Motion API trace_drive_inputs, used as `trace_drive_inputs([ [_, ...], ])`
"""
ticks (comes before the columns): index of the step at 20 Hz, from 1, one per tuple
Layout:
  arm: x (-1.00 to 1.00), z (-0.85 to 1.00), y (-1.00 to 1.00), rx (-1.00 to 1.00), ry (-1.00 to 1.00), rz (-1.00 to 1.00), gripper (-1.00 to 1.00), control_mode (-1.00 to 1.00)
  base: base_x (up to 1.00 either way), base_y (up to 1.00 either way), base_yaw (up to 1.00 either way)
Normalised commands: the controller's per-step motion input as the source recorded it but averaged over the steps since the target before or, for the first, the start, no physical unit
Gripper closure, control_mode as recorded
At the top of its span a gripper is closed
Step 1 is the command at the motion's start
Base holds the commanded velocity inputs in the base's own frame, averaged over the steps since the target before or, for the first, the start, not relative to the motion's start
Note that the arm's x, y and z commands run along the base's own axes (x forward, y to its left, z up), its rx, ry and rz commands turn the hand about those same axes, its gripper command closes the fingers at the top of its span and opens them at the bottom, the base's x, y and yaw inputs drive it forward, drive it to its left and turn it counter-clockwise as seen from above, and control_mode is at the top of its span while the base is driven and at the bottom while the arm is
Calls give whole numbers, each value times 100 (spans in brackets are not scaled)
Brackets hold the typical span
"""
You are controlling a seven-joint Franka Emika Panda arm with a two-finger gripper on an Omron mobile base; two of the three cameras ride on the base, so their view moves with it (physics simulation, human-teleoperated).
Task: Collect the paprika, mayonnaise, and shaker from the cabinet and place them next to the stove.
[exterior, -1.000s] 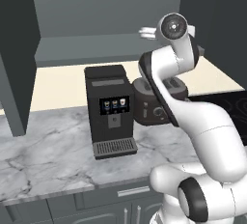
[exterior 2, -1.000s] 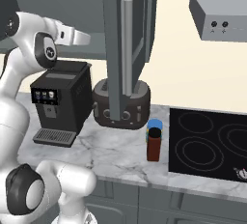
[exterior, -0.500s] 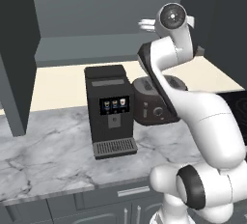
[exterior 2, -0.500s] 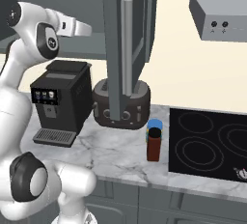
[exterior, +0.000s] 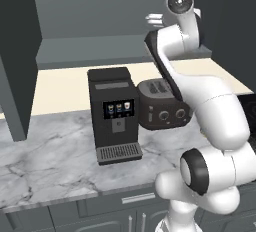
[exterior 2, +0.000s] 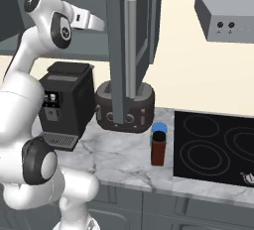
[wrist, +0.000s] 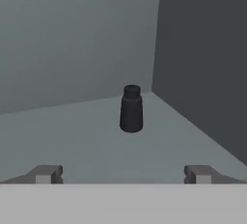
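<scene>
Wide apart stood the fingers of our gripper (wrist: 123, 174), nothing between them, aimed into the cabinet (wrist: 72, 49). We saw the shaker (wrist: 131, 108) upright on the grey shelf, well ahead of the tips, near the far right corner. From the right base camera, the open cabinet door (exterior 2: 130, 50) covered part of the toaster (exterior 2: 124, 109); right of it on the marble counter (exterior 2: 119, 159), the paprika (exterior 2: 158, 148) hid most of the mayonnaise (exterior 2: 159, 127), just left of the stove (exterior 2: 213, 147).
</scene>
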Motion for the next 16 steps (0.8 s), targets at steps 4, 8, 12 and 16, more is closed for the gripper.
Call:
trace_drive_inputs([
  [4, 37, 9, -18, 3, 1, 0, -100, -100, 0, 0, 0],
  [8, 41, 7, -17, 3, 3, 0, -100, -100, 0, 0, 0],
  [12, 38, 0, -15, 2, 3, 0, -100, -100, 0, 0, 0],
  [16, 48, 0, -18, 1, 7, 0, -100, -100, 0, 0, 0],
])
